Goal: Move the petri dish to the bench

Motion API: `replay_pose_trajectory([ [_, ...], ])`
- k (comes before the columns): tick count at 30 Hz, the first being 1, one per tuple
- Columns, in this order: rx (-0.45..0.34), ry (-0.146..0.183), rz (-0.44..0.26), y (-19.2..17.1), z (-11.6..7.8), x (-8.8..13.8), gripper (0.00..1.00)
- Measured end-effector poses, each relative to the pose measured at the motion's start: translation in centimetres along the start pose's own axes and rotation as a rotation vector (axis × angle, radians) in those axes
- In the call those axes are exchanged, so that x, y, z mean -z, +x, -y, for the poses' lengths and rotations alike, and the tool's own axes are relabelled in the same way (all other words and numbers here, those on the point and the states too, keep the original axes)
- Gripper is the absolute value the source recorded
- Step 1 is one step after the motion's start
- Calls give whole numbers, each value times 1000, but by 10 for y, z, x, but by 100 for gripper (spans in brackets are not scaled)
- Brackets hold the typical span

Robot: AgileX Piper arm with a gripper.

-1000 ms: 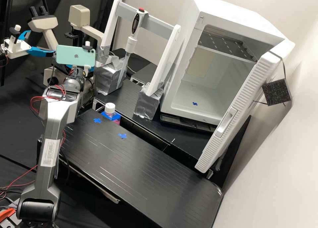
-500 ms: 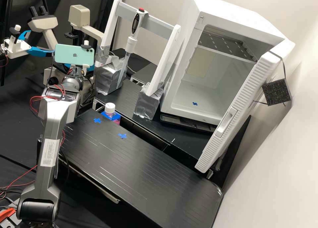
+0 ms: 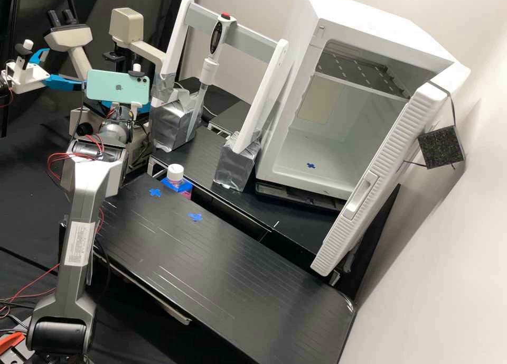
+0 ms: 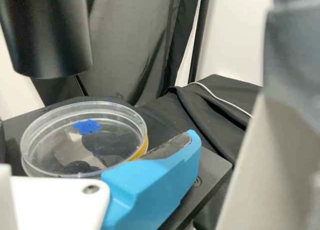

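Behind the phone on the wrist, at the back left, blue parts of the gripper (image 3: 143, 108) show wide apart in the high view. In the wrist view a clear round petri dish (image 4: 60, 150) lies flat on the microscope's black stage (image 4: 212, 169), over a blue tape mark. One blue finger of the gripper (image 4: 167, 165) is beside the dish, its grey pad close to the rim; whether they touch I cannot tell. The near rim is partly hidden by the white finger mount. The black bench (image 3: 211, 269) bears two blue tape crosses.
A black cylinder (image 4: 47, 34) hangs over the dish. On the high view's right stands a white incubator (image 3: 369, 20) with its door swung out. A pipette (image 3: 214, 47) hangs on a white stand behind the bench. A white-capped bottle (image 3: 175, 175) sits at the bench's back edge.
Over the last second the wrist with its phone has shifted slightly left and up in the high view. The rest of the scene has kept its place.
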Motion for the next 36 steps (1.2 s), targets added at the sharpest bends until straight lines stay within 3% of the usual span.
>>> replay_pose_trajectory([
  [36,53,16,-5,4,7,-2,0],
])
